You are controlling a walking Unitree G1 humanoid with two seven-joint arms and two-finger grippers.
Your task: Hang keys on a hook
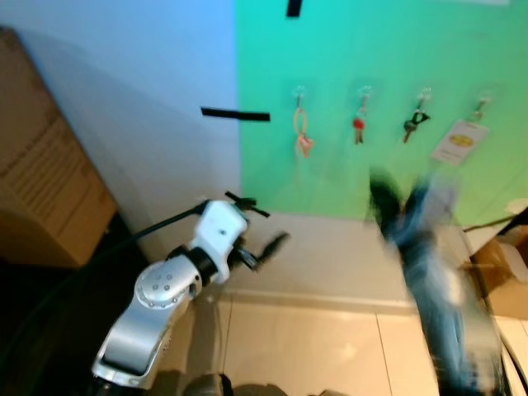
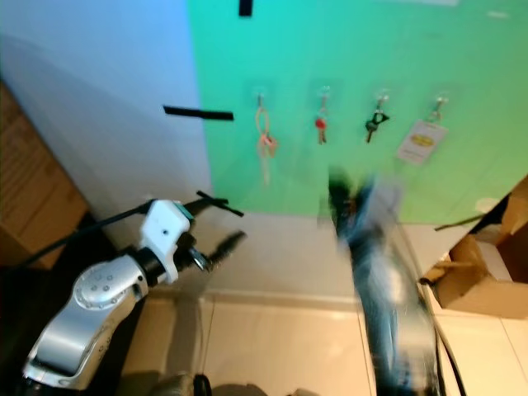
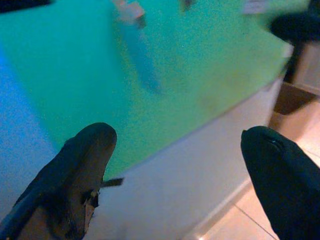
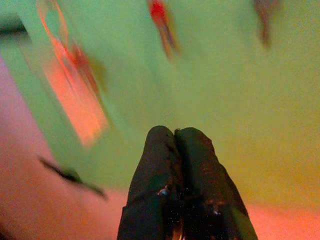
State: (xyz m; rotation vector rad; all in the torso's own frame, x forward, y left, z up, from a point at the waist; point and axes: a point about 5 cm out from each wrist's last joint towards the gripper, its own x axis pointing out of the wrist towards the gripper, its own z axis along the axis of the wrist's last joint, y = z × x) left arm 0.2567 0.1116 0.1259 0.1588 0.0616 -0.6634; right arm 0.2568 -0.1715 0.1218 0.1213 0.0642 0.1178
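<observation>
a green wall (image 1: 371, 49) has a row of four small hooks, and something hangs from each one. from the robot's left: a pink loop with a tag (image 1: 302, 132), small red keys (image 1: 358, 129), dark keys (image 1: 412, 124) and a white card (image 1: 459, 141) with a yellow mark. three strips of black tape (image 1: 235, 115) are stuck on the wall, one beside the pink loop, one higher up and one low by the left gripper.

the left gripper (image 3: 175, 165) is low and to the left, well apart from the hooks, pointing toward the wall. its jaws are spread wide with nothing between them.

the right gripper (image 4: 180, 150) is raised in front of the wall, below the red keys and the dark keys, and it looks very blurred in the head views. its jaws are pressed together. i cannot tell if they pinch anything.

a brown box (image 1: 41, 165) stands at the far left, and open boxes (image 1: 503, 264) sit at the right, by the pale tiled floor (image 1: 313, 346)
</observation>
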